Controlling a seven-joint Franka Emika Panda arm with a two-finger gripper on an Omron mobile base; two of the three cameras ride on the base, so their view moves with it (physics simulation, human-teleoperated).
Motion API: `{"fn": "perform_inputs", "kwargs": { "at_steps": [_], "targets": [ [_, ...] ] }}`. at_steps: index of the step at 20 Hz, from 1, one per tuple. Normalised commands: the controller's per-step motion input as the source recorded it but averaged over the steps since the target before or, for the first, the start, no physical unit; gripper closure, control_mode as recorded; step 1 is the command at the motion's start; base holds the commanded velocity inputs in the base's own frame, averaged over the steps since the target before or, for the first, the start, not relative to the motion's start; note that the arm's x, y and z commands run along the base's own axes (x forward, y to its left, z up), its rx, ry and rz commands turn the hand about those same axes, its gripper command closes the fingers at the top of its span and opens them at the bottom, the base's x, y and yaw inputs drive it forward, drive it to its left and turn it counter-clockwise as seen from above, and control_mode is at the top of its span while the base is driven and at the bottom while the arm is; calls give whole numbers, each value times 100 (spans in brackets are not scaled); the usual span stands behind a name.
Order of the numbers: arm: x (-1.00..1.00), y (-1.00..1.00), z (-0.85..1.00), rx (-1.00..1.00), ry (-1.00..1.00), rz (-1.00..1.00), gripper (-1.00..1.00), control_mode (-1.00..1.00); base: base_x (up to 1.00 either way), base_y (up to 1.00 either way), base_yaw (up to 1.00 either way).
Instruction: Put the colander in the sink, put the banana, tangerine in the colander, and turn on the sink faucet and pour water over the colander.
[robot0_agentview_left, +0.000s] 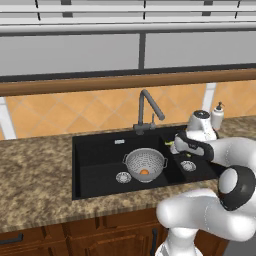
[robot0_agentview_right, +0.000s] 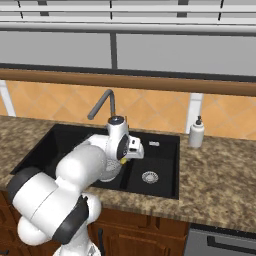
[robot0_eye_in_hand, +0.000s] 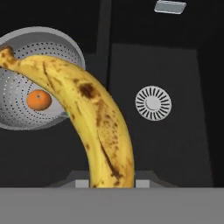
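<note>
Both base cameras looked forward and down from behind the arm — one from its left, one from its right — sharing the sink (robot0_agentview_left: 95, 167). The hand camera looked closely down at the banana (robot0_eye_in_hand: 94, 127) — colander (robot0_eye_in_hand: 26, 116) behind it.

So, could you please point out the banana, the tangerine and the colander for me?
banana (robot0_eye_in_hand: 103, 131): hand view, its spotted middle.
tangerine (robot0_eye_in_hand: 39, 99): hand view, its centre, inside the bowl.
colander (robot0_agentview_left: 145, 161): left base view, its pierced inner wall.
</note>
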Motion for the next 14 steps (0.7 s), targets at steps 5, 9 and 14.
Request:
{"fn": "perform_inputs", "kwargs": {
  "at_steps": [5,9,14],
  "targets": [
    [7,100,-22,0,-8,7,100,-100,0,0,0],
    [22,100,-12,0,-1,2,100,-100,0,0,0],
    [57,57,-5,-1,-1,-1,100,-100,0,0,0]
  ]
}}
